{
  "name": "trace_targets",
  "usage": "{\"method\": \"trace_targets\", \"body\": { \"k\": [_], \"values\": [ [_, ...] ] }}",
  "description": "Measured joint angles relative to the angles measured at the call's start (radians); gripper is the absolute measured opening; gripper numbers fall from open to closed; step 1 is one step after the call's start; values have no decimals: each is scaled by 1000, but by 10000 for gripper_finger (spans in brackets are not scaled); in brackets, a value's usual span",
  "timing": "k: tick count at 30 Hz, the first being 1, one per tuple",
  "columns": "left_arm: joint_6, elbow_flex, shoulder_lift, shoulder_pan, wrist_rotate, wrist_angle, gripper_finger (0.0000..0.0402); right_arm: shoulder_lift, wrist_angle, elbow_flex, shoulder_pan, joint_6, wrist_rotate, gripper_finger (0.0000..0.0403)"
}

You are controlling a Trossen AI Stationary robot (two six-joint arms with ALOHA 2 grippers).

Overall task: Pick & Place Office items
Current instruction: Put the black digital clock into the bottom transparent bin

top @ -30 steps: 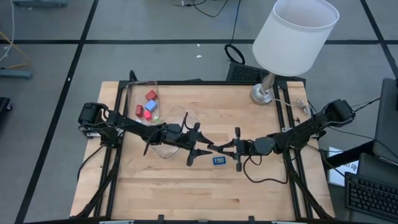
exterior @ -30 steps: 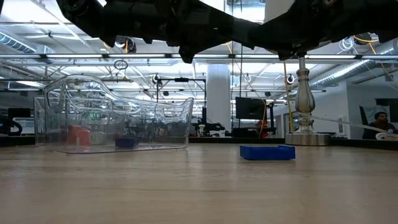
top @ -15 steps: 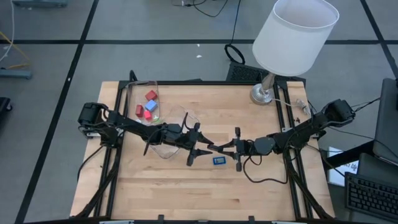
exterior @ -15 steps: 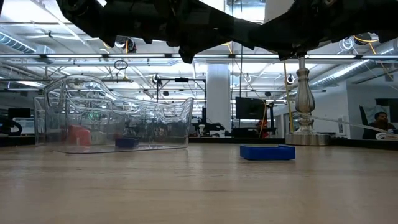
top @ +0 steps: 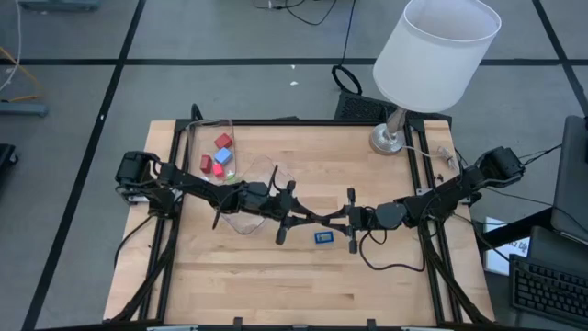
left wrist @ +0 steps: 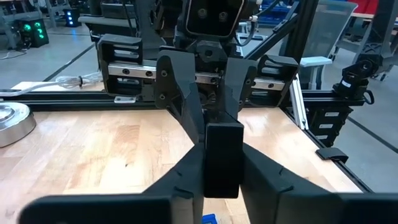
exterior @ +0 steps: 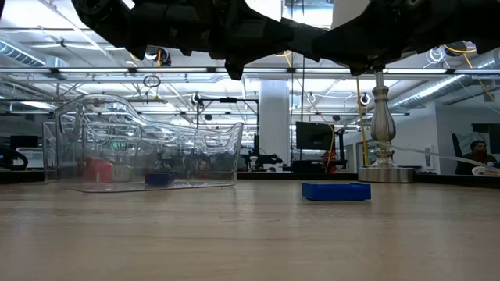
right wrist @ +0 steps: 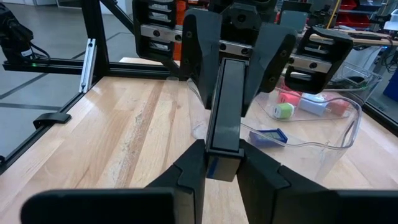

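A flat black rectangle (top: 317, 219) hangs above the table's middle between both grippers. My left gripper (top: 308, 219) comes from the left and is shut on one end. My right gripper (top: 328, 219) comes from the right and is shut on the other end. A flat blue rectangle (top: 324, 237) lies flat on the wood just below them. A clear container (top: 220, 161) at the far left holds red and blue cubes and a green bit (right wrist: 283, 111). Another flat blue piece (right wrist: 267, 137) lies in the clear plastic (top: 257, 198) under the left arm. My left gripper pinches the black rectangle's end (left wrist: 222, 180) between its two fingers. The fingers come level from the table's left and lie along the piece. The piece is lifted clear of the table and stays level. My right gripper pinches the opposite end (right wrist: 224, 152) between its two fingers. These fingers come level from the table's right, also along the piece. The rectangle bridges the two grippers, clear of the blue piece below.
A white-shaded lamp (top: 436, 55) stands on its metal base (top: 390, 138) at the table's far right. Black frame rails (top: 432, 230) run along both sides. Bare wood (top: 303, 285) shows along the near edge.
My left gripper has shut on the black rectangle's near end; its fingers stood spread on either side of it before. Neither arm has moved, and the rectangle has stayed level in the right gripper.
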Motion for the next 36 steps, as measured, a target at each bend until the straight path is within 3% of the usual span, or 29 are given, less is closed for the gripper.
{"method": "trace_targets", "body": {
  "k": [3, 11, 18, 30, 36],
  "values": [
    [19, -1, 0, 0, 5, -1, 65, 0, 0, 0, 0, 0, -3, 62],
    [19, -1, 0, 0, -3, 2, 83, 0, 0, 0, 0, 0, 0, 74],
    [19, -1, 0, 1, -1, 2, 62, -5, -27, 2, 0, 46, 2, 80],
    [20, -1, -24, 1, -44, -23, 63, -136, -215, 1, 0, 136, 3, 204],
    [-10, -1, -165, 29, -121, -249, 61, -212, -293, -1, 2, 183, 2, 228]
  ]
}}
